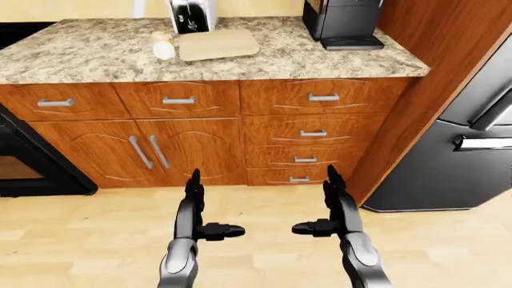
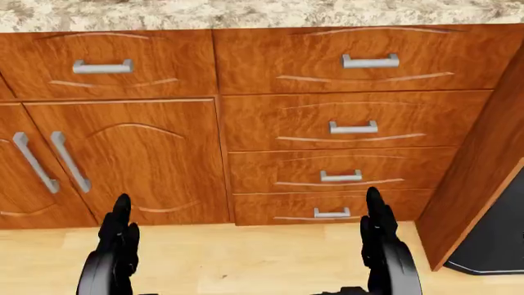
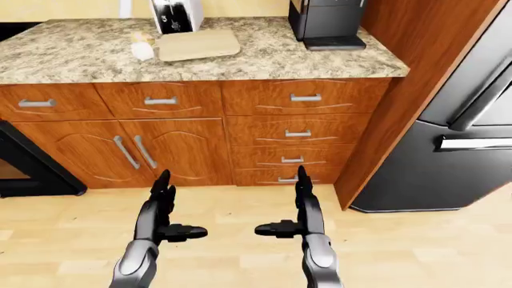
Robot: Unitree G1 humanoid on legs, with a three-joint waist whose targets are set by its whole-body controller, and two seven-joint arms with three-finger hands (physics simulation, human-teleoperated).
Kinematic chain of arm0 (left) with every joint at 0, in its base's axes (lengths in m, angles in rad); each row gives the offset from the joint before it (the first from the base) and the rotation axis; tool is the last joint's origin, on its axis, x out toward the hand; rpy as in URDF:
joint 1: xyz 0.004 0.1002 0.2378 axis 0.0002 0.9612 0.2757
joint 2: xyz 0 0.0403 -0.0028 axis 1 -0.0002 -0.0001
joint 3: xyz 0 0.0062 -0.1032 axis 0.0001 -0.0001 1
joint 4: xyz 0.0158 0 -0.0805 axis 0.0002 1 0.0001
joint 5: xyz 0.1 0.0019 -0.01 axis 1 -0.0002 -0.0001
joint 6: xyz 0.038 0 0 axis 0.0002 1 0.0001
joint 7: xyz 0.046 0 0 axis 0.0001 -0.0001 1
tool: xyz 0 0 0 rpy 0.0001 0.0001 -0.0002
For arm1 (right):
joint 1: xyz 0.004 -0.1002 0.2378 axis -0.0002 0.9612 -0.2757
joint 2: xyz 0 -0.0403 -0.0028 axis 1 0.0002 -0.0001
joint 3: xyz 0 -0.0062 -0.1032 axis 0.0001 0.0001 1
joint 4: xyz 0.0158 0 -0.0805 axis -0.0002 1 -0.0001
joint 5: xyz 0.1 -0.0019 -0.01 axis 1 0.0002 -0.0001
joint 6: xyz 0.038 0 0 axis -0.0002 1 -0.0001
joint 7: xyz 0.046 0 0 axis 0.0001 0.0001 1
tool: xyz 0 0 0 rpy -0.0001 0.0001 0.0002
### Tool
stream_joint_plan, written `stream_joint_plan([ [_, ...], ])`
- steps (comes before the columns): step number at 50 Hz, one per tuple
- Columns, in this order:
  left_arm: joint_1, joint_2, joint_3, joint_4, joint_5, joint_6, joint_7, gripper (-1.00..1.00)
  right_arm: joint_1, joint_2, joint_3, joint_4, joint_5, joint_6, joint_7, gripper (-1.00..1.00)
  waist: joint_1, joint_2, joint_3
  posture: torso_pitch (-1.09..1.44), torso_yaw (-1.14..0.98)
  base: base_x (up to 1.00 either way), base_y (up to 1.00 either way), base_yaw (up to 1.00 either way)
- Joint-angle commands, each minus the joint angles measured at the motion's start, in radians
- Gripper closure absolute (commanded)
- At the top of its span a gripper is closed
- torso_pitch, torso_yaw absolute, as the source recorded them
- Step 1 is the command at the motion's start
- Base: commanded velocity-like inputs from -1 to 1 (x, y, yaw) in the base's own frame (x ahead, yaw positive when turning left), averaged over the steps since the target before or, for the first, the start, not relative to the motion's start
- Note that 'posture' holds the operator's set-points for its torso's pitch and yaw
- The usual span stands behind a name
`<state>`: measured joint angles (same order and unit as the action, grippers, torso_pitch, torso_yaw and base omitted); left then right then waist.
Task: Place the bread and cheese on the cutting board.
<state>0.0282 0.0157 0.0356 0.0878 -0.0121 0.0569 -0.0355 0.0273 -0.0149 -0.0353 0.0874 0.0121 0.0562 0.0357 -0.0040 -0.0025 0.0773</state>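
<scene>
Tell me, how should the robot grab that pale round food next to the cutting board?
Probably from above, fingers closing on its two sides. The pale food lies low on the counter, touching the cutting board's left edge, so that side is crowded. It's too small to identify.

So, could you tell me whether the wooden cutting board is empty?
Empty: the light wooden cutting board is bare; pale food items sit beside it.

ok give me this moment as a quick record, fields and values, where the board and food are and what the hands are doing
cutting board: flat on the granite counter, empty
food: pale items just left of the board, too small to identify
toaster: above the board in view
coffee machine: counter's right end
left hand: open, low over the floor, holding nothing
right hand: open, same height, holding nothing
</scene>
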Motion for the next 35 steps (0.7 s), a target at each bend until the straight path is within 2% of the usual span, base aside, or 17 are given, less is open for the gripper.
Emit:
stream_joint_plan([
  [1, -0.034, 0.018, 0.003, -0.102, -0.013, -0.035, -0.033, -1.00, -0.038, -0.004, 0.000, -0.068, -0.004, -0.061, -0.004, -1.00, -0.002, -0.008, -0.001, 0.00, 0.00, 0.00, 0.00, 0.00],
  [3, -0.038, 0.015, 0.009, -0.122, -0.019, 0.004, -0.037, -1.00, -0.040, -0.003, 0.002, -0.069, -0.002, -0.062, -0.004, -1.00, 0.008, 0.000, -0.062, 0.00, 0.00, 0.00, 0.00, 0.00],
  [4, -0.048, 0.014, 0.016, -0.119, -0.025, 0.014, -0.036, -1.00, -0.037, -0.005, 0.002, -0.059, -0.009, -0.066, -0.004, -1.00, 0.008, 0.000, -0.052, 0.00, 0.00, 0.00, 0.00, 0.00],
  [5, -0.052, 0.015, 0.017, -0.109, -0.017, 0.000, -0.031, -1.00, -0.041, -0.005, 0.000, -0.061, -0.009, -0.066, -0.007, -1.00, 0.006, -0.006, -0.016, 0.00, 0.00, 0.00, 0.00, 0.00],
  [6, -0.050, 0.015, 0.015, -0.104, -0.012, -0.009, -0.029, -1.00, -0.042, -0.007, 0.003, -0.062, -0.018, -0.068, -0.008, -1.00, 0.008, -0.007, -0.039, 0.00, 0.00, 0.00, 0.00, 0.00],
  [7, -0.049, 0.014, 0.013, -0.105, -0.007, -0.011, -0.028, -1.00, -0.044, -0.005, 0.000, -0.067, -0.011, -0.062, -0.007, -1.00, 0.005, -0.002, -0.083, 0.00, 0.00, 0.00, 0.19, 0.00],
  [9, -0.048, 0.011, 0.011, -0.114, -0.005, -0.005, -0.022, -1.00, -0.038, -0.004, -0.002, -0.065, -0.007, -0.065, -0.005, -1.00, 0.003, -0.055, -0.054, 0.00, 0.00, 0.00, 0.99, 0.00],
  [10, -0.047, 0.011, 0.010, -0.115, -0.004, -0.008, -0.023, -1.00, -0.036, -0.002, -0.003, -0.063, 0.000, -0.066, -0.003, -1.00, -0.002, -0.072, -0.060, 0.00, 0.00, 0.00, 1.00, 0.00],
  [13, -0.051, 0.015, 0.008, -0.101, 0.012, -0.030, -0.022, -1.00, -0.034, -0.003, -0.002, -0.069, 0.000, -0.058, -0.006, -1.00, -0.010, -0.075, -0.064, 0.00, 0.00, 0.00, 1.00, 0.00],
  [22, -0.054, 0.019, 0.013, -0.097, 0.022, -0.047, -0.031, -1.00, -0.042, -0.003, 0.005, -0.079, -0.004, -0.046, -0.003, -1.00, -0.020, -0.001, -0.051, 0.00, 0.00, 0.00, 1.00, 0.00],
  [24, -0.050, 0.019, 0.013, -0.100, 0.029, -0.054, -0.031, -1.00, -0.042, 0.000, 0.011, -0.101, -0.003, -0.032, 0.000, -1.00, -0.017, 0.035, -0.055, 0.00, 0.00, 0.00, 1.00, 0.00],
  [25, -0.058, 0.017, 0.012, -0.098, 0.031, -0.053, -0.026, -1.00, -0.041, -0.002, 0.008, -0.096, -0.003, -0.039, 0.001, -1.00, -0.015, 0.062, -0.060, 0.00, 0.00, 0.00, 1.00, 0.00],
  [26, -0.057, 0.015, 0.008, -0.102, 0.035, -0.061, -0.025, -1.00, -0.034, -0.002, 0.004, -0.095, 0.002, -0.043, 0.002, -1.00, -0.015, 0.108, -0.075, 0.00, 0.00, 0.00, 1.00, 0.00],
  [27, -0.054, 0.008, 0.002, -0.116, 0.034, -0.051, -0.021, -1.00, -0.029, -0.005, 0.001, -0.090, 0.001, -0.050, 0.005, -1.00, -0.012, 0.107, -0.074, 0.00, 0.00, 0.00, 1.00, 0.00],
  [29, -0.042, 0.006, -0.011, -0.109, 0.047, -0.068, -0.021, -1.00, -0.027, -0.006, -0.007, -0.095, 0.008, -0.047, 0.007, -1.00, -0.005, 0.077, -0.052, 0.00, 0.00, 0.00, 1.00, 0.00],
  [32, -0.052, 0.007, -0.008, -0.104, 0.050, -0.067, -0.013, -1.00, -0.022, -0.004, -0.003, -0.102, 0.008, -0.044, 0.009, -1.00, 0.012, 0.044, -0.054, 0.00, 0.00, 0.00, 1.00, 0.00],
  [35, -0.058, 0.009, -0.005, -0.119, 0.045, -0.054, -0.017, -1.00, -0.022, -0.003, 0.002, -0.094, 0.002, -0.049, 0.010, -1.00, 0.023, 0.004, -0.036, 0.00, 0.00, 0.00, 1.00, 0.00],
])
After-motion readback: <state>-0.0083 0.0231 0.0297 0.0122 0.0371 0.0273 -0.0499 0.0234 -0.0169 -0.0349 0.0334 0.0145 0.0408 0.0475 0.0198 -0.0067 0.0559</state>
